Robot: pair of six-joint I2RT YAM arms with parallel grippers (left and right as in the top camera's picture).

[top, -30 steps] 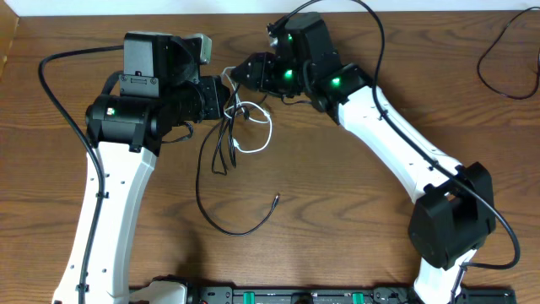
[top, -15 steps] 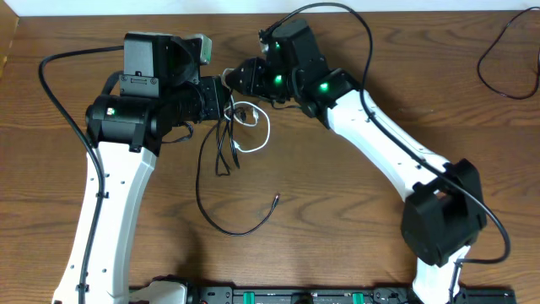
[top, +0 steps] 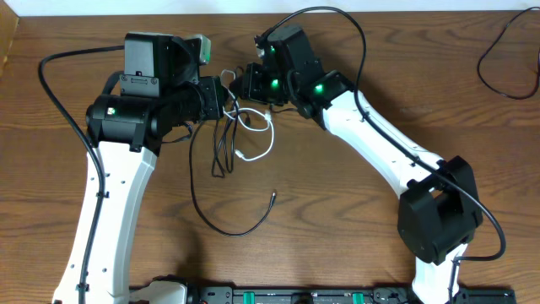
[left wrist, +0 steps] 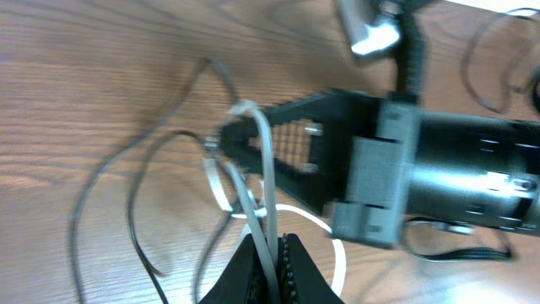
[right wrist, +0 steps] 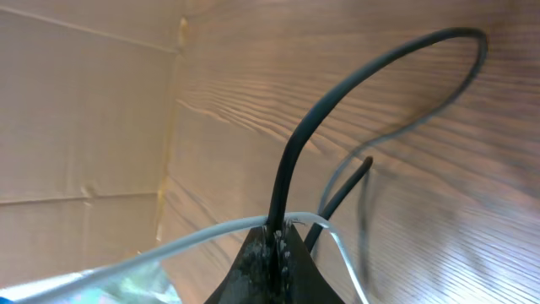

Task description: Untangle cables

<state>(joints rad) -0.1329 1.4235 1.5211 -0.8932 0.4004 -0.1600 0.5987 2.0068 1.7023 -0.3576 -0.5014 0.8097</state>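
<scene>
Overhead: black cable (top: 273, 201) and white cable (top: 272, 135) tangled, trailing onto tabletop (top: 337, 219) | Left wrist: left end effector (left wrist: 270, 253) pinched shut on white cable | Right wrist: right end effector (right wrist: 277, 245) clamped on black cable; knot may be tightened if pulled apart.

Left pincer (left wrist: 272, 247) and right pincer (right wrist: 277, 236), both clamped tight, face each other, tips close together.
</scene>
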